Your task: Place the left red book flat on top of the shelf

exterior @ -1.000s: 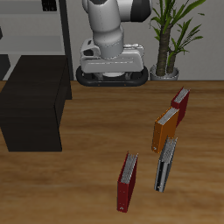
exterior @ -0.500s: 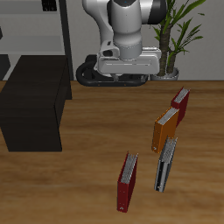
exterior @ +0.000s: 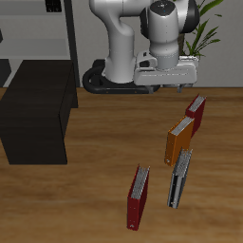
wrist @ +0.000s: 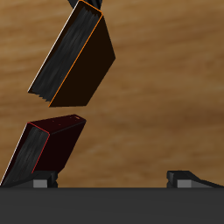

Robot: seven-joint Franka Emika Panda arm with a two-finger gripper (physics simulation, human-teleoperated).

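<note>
The left red book [exterior: 196, 112] stands upright on the wooden table, farthest back in a row with an orange book [exterior: 179, 140] and a dark book [exterior: 180, 178]. My gripper [exterior: 168, 82] hangs above the table just behind and beside this red book, open and empty. In the wrist view the gripper [wrist: 114, 180] shows its two fingertips [wrist: 39, 181] wide apart, with the red book [wrist: 48, 149] close by one finger and the orange book [wrist: 79, 57] beyond it. The shelf [exterior: 38, 109] is the low black cabinet across the table.
A second red book [exterior: 139, 197] stands near the table's front edge. A potted plant [exterior: 185, 43] stands at the back by the robot base [exterior: 119, 76]. Tall pale open shelving [exterior: 38, 28] rises behind the black cabinet.
The arm has swung from in front of the base across toward the row of books, and the gripper now hangs near the left red book. The books have not moved.
</note>
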